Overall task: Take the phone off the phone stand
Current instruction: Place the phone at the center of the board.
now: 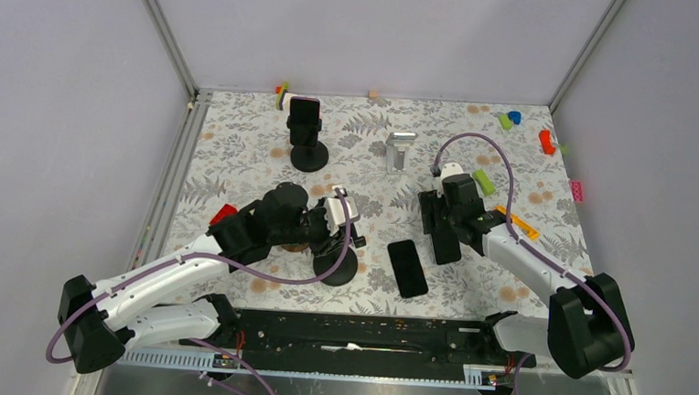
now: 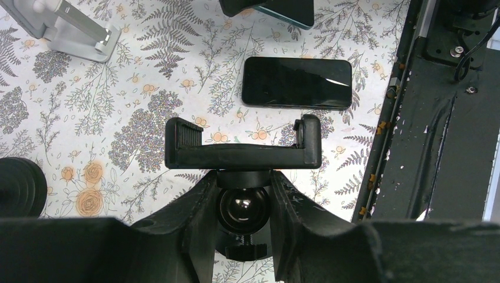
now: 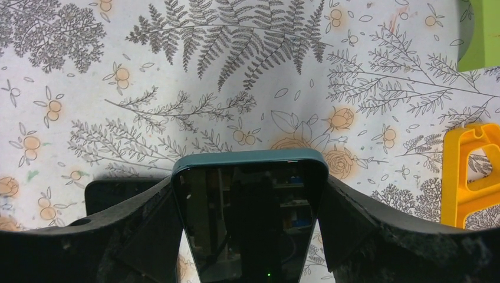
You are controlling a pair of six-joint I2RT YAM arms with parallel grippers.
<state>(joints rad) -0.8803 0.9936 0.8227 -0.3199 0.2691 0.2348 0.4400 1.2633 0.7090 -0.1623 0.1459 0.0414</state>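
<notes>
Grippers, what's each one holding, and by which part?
The left gripper grips the empty stand at its ball joint, just below the clamp. The right gripper holds a teal-edged phone by its two long sides.

the white fabric tablecloth (image 1: pixel 238 154) is printed with grey-black fern fronds and small orange blossoms. the flat glossy phone (image 2: pixel 296 82) is black all over. the dark glossy phone with a teal rim (image 3: pixel 250 218) shows a tiny green dot low on its screen. the plastic clamp-style phone stand (image 2: pixel 243 147) is matte black, and the bent metal stand (image 1: pixel 399 150) is silver. the plastic bracket (image 3: pixel 469 177) is yellow, the block (image 3: pixel 480 35) lime green. the left arm (image 1: pixel 162 273) and right arm (image 1: pixel 530 263) are white with black joints, each with a purple cable (image 1: pixel 478 136).
</notes>
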